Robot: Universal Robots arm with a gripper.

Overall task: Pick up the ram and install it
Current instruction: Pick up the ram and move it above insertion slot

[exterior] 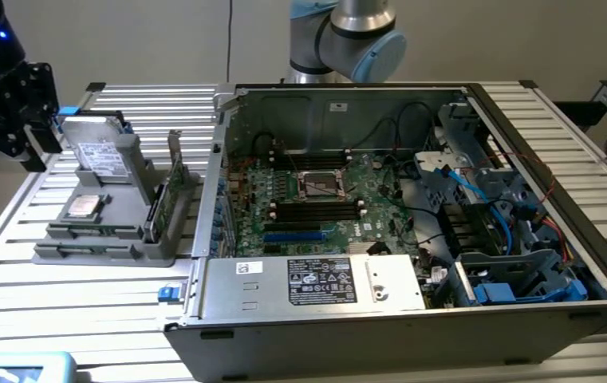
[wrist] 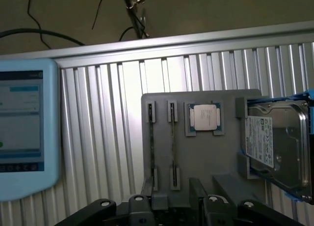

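Note:
Two ram sticks stand on edge in slots of a grey holder (exterior: 101,239) at the exterior view's left; one ram (exterior: 175,167) is a thin green board, the other (exterior: 155,214) stands beside it. In the wrist view I see them from above as thin dark lines, one ram (wrist: 151,147) and its neighbour (wrist: 172,147). My gripper (exterior: 26,132) hangs above and to the left of the holder, apart from it. In the wrist view the gripper (wrist: 171,204) is open, its fingers (wrist: 198,194) empty. The motherboard's long black slots (exterior: 314,210) lie inside the open computer case (exterior: 410,319).
The holder also carries a hard drive (wrist: 274,147) in a blue frame and a square processor chip (wrist: 205,117). A light-blue tablet (wrist: 24,132) lies on the slatted aluminium table (wrist: 108,137). Cables and drive cages (exterior: 506,271) crowd the case's right side.

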